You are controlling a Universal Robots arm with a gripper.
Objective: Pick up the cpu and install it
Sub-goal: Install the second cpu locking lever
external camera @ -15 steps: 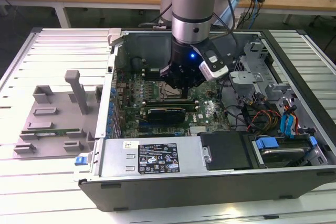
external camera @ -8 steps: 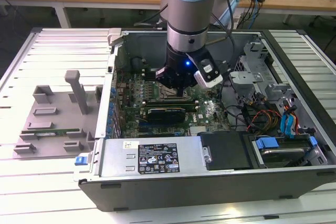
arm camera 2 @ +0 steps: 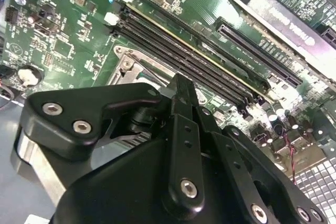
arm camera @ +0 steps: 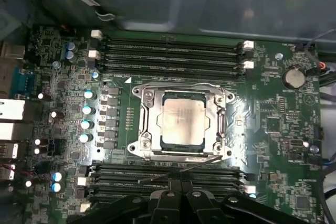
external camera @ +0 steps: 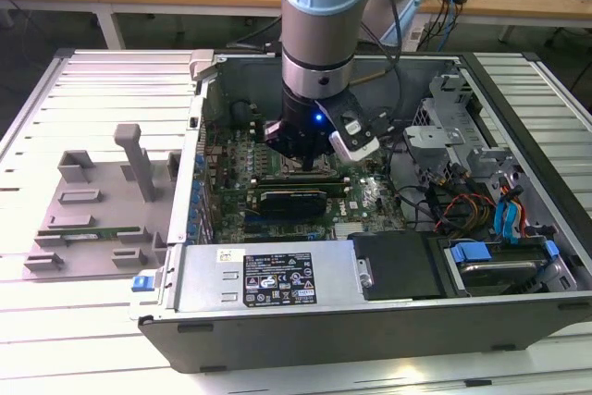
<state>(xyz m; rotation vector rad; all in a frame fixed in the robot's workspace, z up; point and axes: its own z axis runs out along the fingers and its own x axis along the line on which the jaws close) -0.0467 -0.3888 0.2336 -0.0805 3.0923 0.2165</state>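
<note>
Seen in the first wrist view: the cpu [arm camera: 182,118] lying flat inside the socket frame [arm camera: 145,120] at the middle of the motherboard [arm camera: 273,124], silver top plate facing up, edges parallel to the frame, memory slots [arm camera: 168,56] on both sides. Looks already seated in its place, judged from how level it sits. Hand [arm camera: 177,188] hanging just beside the socket, above the nearer row of slots, fingertips [arm camera: 180,184] pressed together with nothing between them; in the second wrist view the same closed black fingers [arm camera 2: 181,95] over the corner of the metal frame. In the exterior view the arm [external camera: 324,34] reaching straight down into the open computer case [external camera: 518,312], which lies on the slatted surface [external camera: 83,80]; a grey holder tray [external camera: 92,201] well apart on the exterior view's left. Handling, as a judgement: light, stiff, thin, smooth metal on top so rather slippery; underside contacts and socket pins probably very fragile. Best taken by two opposite edges of the pale rim, kept level, never pressed on the middle nor tilted against the frame. Retaining bracket state not clear to tell.
</note>
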